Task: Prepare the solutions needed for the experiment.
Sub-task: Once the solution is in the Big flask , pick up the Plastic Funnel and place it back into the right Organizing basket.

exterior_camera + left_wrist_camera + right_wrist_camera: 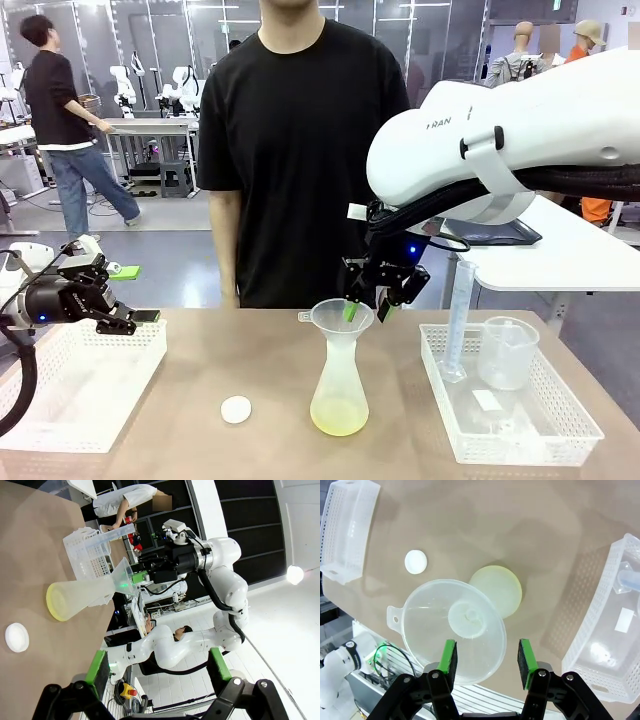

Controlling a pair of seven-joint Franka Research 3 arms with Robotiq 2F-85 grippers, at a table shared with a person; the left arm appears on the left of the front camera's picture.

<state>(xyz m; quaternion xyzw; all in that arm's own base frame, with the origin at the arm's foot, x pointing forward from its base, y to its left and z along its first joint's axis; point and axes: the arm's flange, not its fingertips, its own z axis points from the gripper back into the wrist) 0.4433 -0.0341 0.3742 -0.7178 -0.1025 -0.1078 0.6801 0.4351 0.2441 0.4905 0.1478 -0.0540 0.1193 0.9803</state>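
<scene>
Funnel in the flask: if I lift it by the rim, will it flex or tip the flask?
The funnel looks like thin clear plastic, so it is probably light and its rim may flex. It sits in the flask neck; the wide base and low liquid likely keep the flask upright.

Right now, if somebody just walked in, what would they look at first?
Probably the flask in the middle of the table, with a clear funnel on top and a little yellow-green liquid at its bottom. The right gripper hangs just above it, open jaws either side of the funnel's rim. Behind stands a person in a black T-shirt.
</scene>
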